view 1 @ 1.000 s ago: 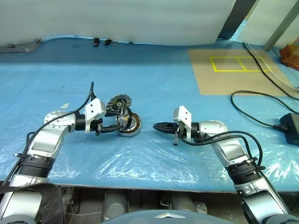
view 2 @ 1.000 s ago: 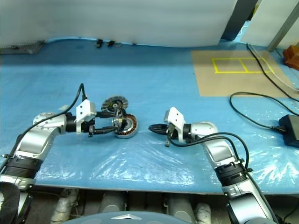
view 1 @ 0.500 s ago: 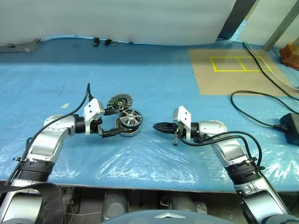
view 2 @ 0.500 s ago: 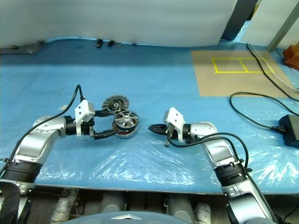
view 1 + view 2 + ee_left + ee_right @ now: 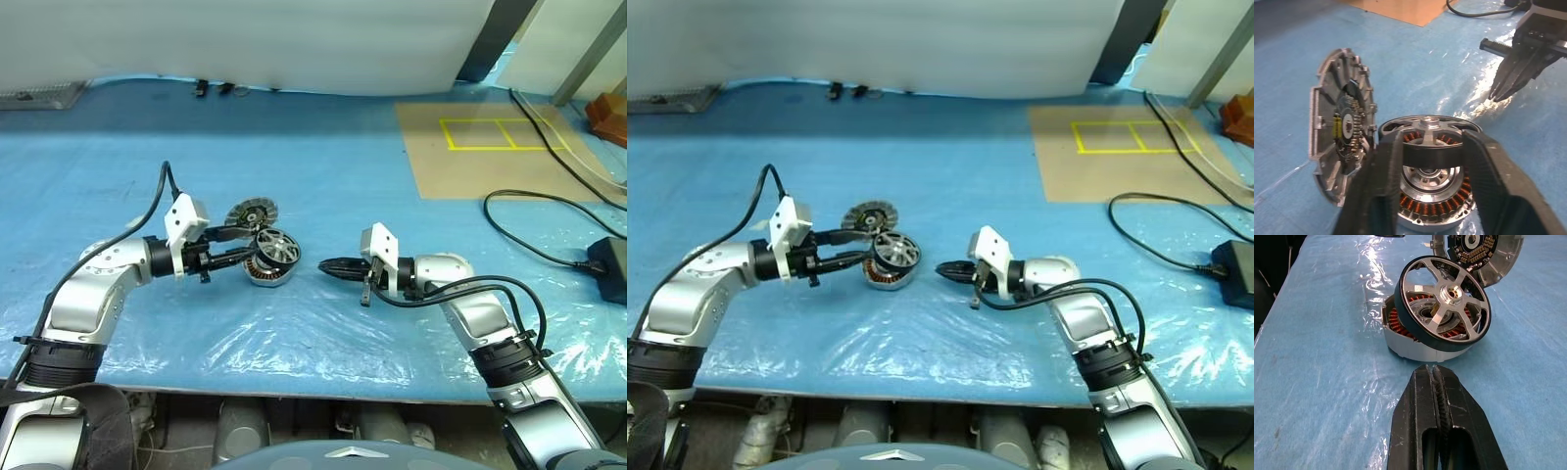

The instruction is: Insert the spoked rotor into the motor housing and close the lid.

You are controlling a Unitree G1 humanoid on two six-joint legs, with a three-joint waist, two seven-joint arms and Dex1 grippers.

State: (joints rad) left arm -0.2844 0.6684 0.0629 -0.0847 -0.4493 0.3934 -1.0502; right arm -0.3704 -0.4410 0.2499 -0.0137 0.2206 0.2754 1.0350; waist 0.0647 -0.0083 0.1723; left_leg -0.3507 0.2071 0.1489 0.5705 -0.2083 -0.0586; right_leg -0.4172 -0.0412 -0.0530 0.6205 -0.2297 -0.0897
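On the blue tabletop (image 5: 323, 176) your left gripper (image 5: 257, 253) is closing on the spoked rotor (image 5: 277, 247), now tilted half-seated on the motor housing (image 5: 263, 275); right gripper (image 5: 326, 264) shut, empty; press it level.

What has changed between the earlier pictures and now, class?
The left claw began closing on the rim of the spoked rotor and tipped it up, so it now leans on the motor housing. The right claw stayed shut and still; the lid stayed put.
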